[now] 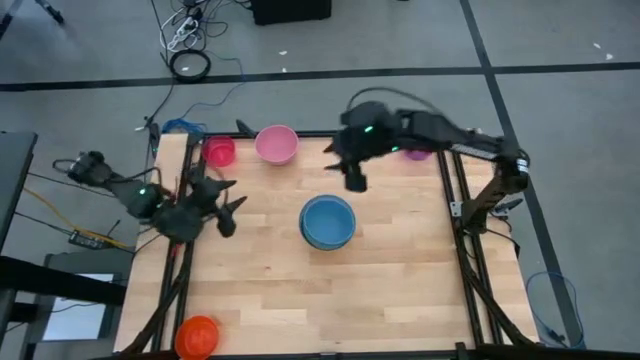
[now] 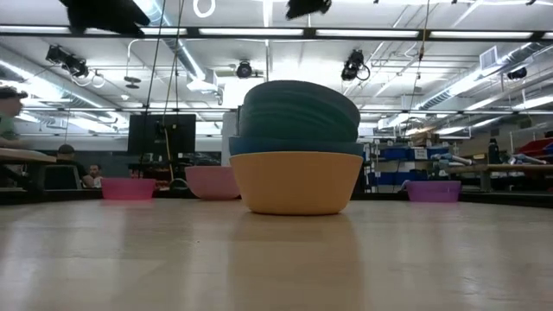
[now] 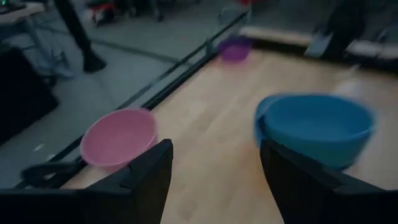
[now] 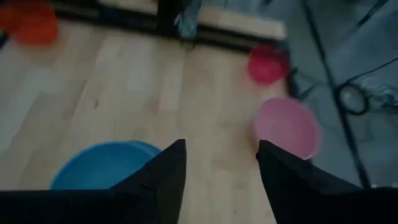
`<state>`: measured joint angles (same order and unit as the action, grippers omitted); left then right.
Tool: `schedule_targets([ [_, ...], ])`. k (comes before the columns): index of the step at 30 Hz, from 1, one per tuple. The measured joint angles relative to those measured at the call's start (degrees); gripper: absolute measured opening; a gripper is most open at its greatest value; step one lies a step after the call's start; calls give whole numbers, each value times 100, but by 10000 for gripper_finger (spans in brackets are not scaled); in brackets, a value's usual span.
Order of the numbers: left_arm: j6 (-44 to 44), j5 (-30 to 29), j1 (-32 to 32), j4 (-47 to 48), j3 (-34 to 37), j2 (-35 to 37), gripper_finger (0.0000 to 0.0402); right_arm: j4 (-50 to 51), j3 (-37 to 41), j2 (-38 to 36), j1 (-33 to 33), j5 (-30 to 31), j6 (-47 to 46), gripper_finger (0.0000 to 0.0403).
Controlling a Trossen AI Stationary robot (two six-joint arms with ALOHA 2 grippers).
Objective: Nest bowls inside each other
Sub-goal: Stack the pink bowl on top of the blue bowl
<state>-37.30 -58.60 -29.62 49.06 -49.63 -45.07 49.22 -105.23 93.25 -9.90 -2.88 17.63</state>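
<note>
A stack of blue bowls (image 1: 328, 222) stands mid-table, with a lighter blue rim (image 3: 260, 118) showing beside the darker bowl (image 3: 314, 127); the low view shows a pale bowl (image 2: 296, 181) at the bottom. A pink bowl (image 1: 277, 143) and a magenta bowl (image 1: 219, 152) rest on the far edge, and a purple bowl (image 1: 416, 153) is half hidden under my right arm. An orange bowl (image 1: 198, 337) sits at the near left corner. My left gripper (image 1: 228, 205) (image 3: 214, 146) hovers open left of the stack. My right gripper (image 1: 355, 180) (image 4: 221, 144) hangs open above and just beyond it.
Black frame rails (image 1: 452, 200) run along the table's left, right and far edges. Bare wood (image 1: 320, 290) lies between the stack and the near edge. Cables (image 1: 188, 62) lie on the floor beyond the table. People sit in the room behind (image 2: 13, 108).
</note>
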Motion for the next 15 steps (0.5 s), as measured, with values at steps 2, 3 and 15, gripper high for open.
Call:
schedule_targets([
  [2, 364, 525, 628, -6, -128, -202, 245, 14, -17, -296, -93, -17, -20, 187],
  [3, 573, 838, 936, 2, -187, -314, 243, 46, -17, -438, -137, -15, -44, 188],
  [15, 3493, 3391, 4595, 116, -1516, -2415, 228, 811, -15, -1926, 147, 271, -422, 185],
])
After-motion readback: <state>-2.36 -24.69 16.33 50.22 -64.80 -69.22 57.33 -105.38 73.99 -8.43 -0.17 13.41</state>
